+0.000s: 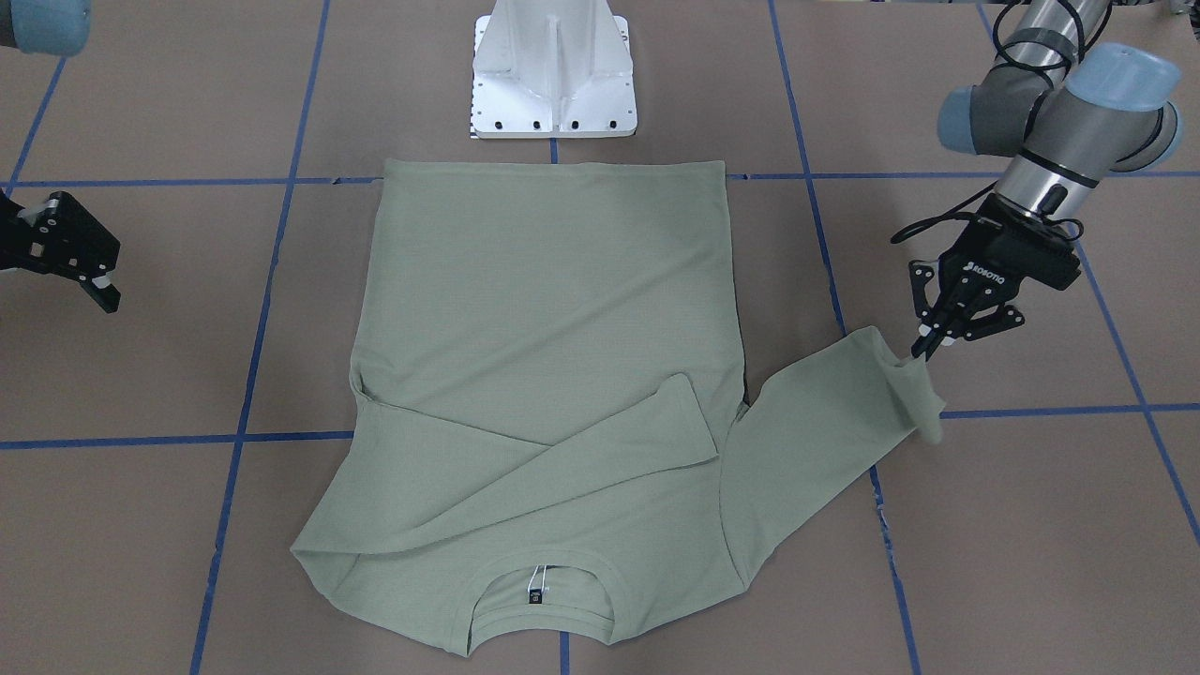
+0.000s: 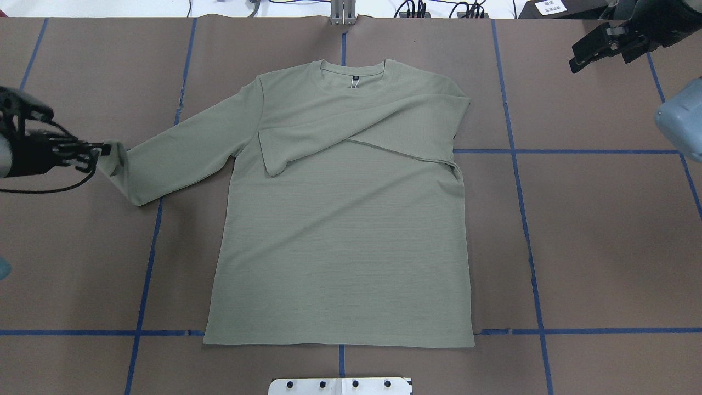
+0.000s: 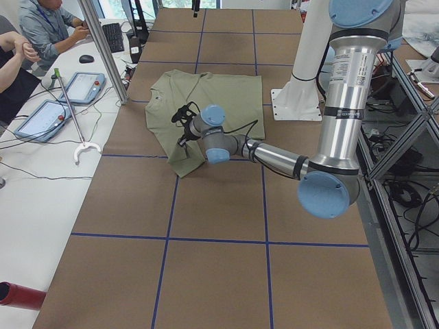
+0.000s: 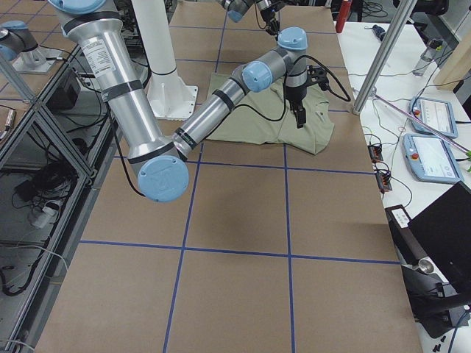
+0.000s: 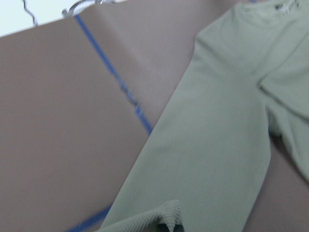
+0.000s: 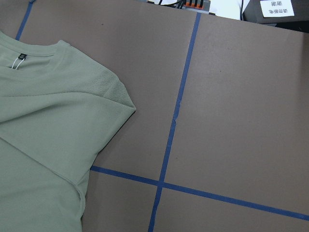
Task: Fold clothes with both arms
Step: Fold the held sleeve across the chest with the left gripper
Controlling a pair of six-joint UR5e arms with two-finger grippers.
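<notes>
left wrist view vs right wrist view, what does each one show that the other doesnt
Only the left wrist view shows the shirt with its outstretched sleeve running toward the camera, the cuff bunched up at the bottom edge. Only the right wrist view shows the shoulder where the other sleeve is folded in over the chest, a crossing of blue tape lines and a white paper label at the top. Both show the sage-green neckline, the brown table and blue tape.

There is one sage-green shirt [image 2: 340, 236], one white pedestal base [image 1: 553, 84], two arms (left arm [image 1: 1059, 122], right arm [image 4: 213, 110]) and two grippers (left gripper [image 1: 923, 354], right gripper [image 1: 94, 281]).
</notes>
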